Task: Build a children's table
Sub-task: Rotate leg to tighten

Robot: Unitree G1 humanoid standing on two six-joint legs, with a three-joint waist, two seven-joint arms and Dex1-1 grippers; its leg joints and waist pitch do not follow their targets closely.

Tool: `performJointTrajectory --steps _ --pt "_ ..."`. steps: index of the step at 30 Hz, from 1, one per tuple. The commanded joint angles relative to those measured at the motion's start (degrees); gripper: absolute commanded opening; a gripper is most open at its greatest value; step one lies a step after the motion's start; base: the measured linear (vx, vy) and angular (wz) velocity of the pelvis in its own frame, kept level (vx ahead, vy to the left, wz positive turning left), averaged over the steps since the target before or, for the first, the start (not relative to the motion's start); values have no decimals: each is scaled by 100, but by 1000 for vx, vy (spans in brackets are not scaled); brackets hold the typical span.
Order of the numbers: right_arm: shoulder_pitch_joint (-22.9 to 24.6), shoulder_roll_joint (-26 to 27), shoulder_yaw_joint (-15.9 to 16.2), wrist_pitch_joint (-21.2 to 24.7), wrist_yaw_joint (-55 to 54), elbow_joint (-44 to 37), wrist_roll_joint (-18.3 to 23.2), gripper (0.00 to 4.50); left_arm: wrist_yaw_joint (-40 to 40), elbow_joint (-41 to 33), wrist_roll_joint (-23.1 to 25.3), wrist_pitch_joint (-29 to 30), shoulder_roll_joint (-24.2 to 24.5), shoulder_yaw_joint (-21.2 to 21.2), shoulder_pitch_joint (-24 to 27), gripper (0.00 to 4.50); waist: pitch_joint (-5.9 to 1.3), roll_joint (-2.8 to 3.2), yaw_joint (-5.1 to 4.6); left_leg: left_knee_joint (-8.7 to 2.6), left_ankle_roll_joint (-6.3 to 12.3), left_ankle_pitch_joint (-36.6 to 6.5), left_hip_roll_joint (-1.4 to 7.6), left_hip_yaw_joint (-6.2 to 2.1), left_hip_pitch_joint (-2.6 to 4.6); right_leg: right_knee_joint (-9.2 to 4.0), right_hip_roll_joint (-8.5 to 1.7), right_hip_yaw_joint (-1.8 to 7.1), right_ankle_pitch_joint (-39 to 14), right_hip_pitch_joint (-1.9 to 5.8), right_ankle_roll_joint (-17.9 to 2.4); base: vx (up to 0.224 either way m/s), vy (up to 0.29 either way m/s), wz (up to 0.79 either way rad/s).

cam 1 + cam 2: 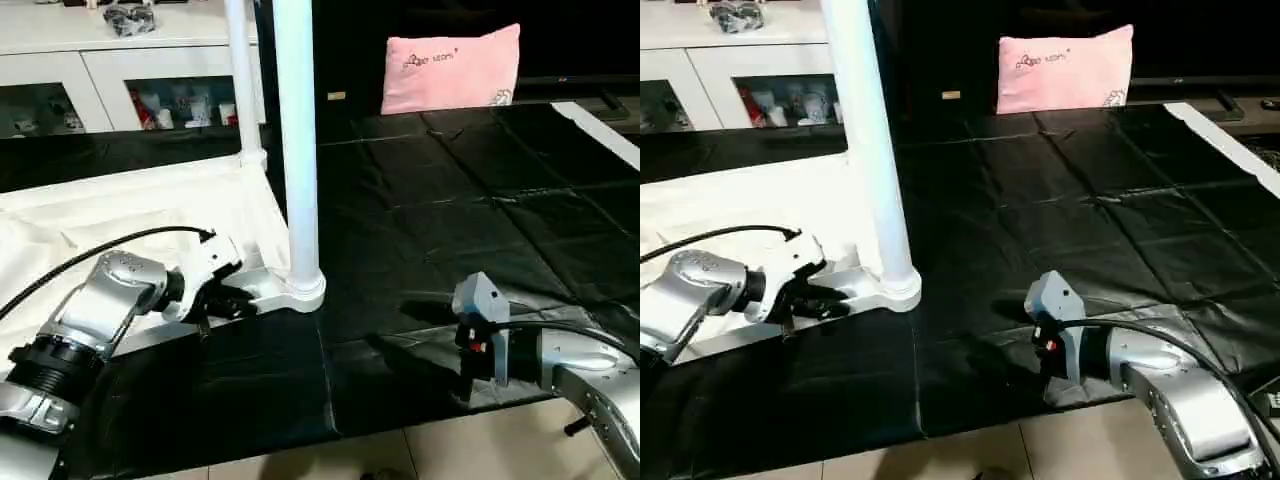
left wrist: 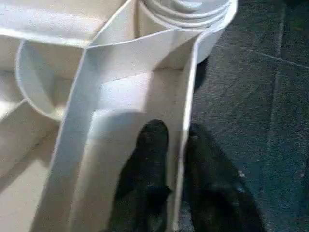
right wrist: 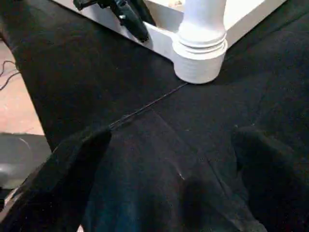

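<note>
Two legs (image 1: 296,150) seated in upturned tabletop (image 1: 120,215); others unseen. Left gripper (image 2: 176,159) pinching rim, right gripper (image 3: 169,179) spread, empty.

Even indoor light falls from above on my work, so the white leg (image 1: 297,150) glares bright against the dull black mat (image 1: 450,230), which shows faint sheen along its creases, while my right pincer (image 3: 176,179) looms dark and blurred up close.
</note>
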Motion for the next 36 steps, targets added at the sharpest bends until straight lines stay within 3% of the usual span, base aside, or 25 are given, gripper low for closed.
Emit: performJointTrajectory --steps 1,3,10,18,20,23,24,27,28,32,33,36 --pt "5 -65 -2 -56 38 -61 63 450 0 63 66 -32 -4 0 -136 31 -276 17 26 -525 172 -1155 161 52 -119 -434 -255 157 -2295 333 -1102 0 0 0" --pt "5 -61 -4 -65 47 -58 56 450 -22 76 68 -52 -6 7 -141 9 -278 13 24 -529 165 -1171 163 50 -123 -430 -253 155 -2285 334 -1094 0 0 0" --pt "13 -44 -3 -199 58 45 -14 450 -111 91 75 -163 -3 19 -119 3 -299 18 10 -516 199 -948 164 65 -133 -396 -254 156 -1827 358 -1233 0 0 0" --pt "-16 33 -14 -497 -57 292 -181 450 -159 135 108 -268 -21 39 -103 3 -282 21 7 -529 171 -1147 165 68 -126 -427 -257 155 -2124 342 -1198 0 0 0" --pt "-330 347 -126 -842 -559 871 -432 450 -540 -35 13 -1028 -47 9 38 3 -281 35 -1 -534 171 -1109 164 60 -138 -443 -271 150 -2126 325 -1190 0 0 0" --pt "-490 455 -88 -948 -685 1008 -521 450 -570 -40 8 -1126 -102 -24 44 3 -304 36 -11 -536 131 -1042 174 73 -117 -399 -252 149 -1787 340 -1304 0 0 0" --pt "-490 455 -88 -948 -685 1008 -521 450 -570 -40 8 -1126 -102 -24 44 3 -311 84 15 -521 163 -922 178 93 -90 -392 -248 151 -1506 323 -1377 0 0 0" --pt "-710 619 169 -1060 -761 1080 -708 450 -549 65 63 -1230 -216 -102 -12 3 -325 85 53 -503 222 -619 173 100 -105 -331 -248 139 -1021 366 -1526 0 0 0" --pt "-867 723 231 -997 -773 1138 -696 450 -588 24 39 -1263 -287 -142 -6 3 -323 37 61 -500 242 -569 165 108 -116 -327 -249 136 -1032 377 -1533 0 0 0" --pt "-1069 826 253 -915 -793 1173 -667 450 -603 -86 20 -1280 -353 -156 56 3 -314 85 126 -515 199 -680 189 115 -73 -337 -258 144 -1203 355 -1511 0 0 0" --pt "-1146 864 266 -920 -826 1207 -692 450 -593 -95 48 -1328 -369 -144 94 3 -311 41 137 -521 186 -706 191 125 -72 -339 -254 141 -1227 353 -1484 0 0 0" --pt "-1254 946 254 -982 -897 1279 -726 450 -390 -27 185 -1482 -387 -103 148 3 -314 66 146 -528 146 -692 193 127 -78 -330 -262 135 -1255 355 -1412 0 0 0"
